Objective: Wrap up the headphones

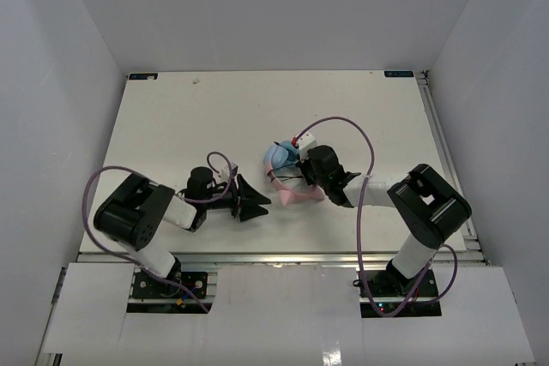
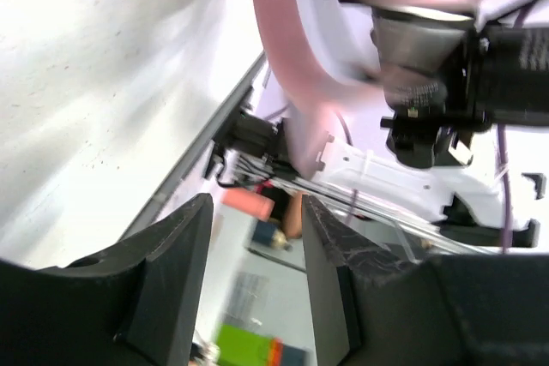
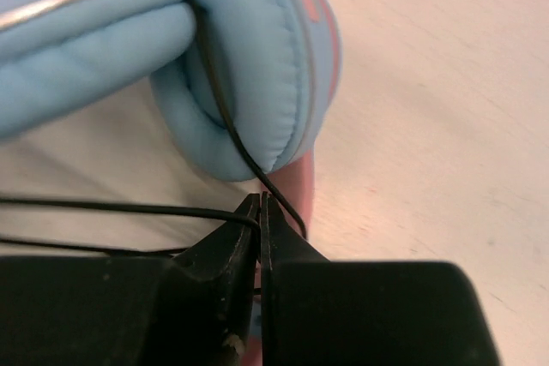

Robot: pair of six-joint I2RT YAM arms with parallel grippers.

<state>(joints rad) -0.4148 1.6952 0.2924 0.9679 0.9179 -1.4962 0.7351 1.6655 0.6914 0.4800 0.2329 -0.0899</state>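
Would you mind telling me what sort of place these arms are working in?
Probably a robot lab test cell: plain white walls box in a white table holding headphones, and the left arm and right arm are bolted to a metal rail at its near edge.

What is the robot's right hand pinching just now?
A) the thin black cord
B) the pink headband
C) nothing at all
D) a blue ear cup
A: in the right wrist view the right hand has its fingers pressed together on the thin black cord, which runs down across the light blue ear cup.
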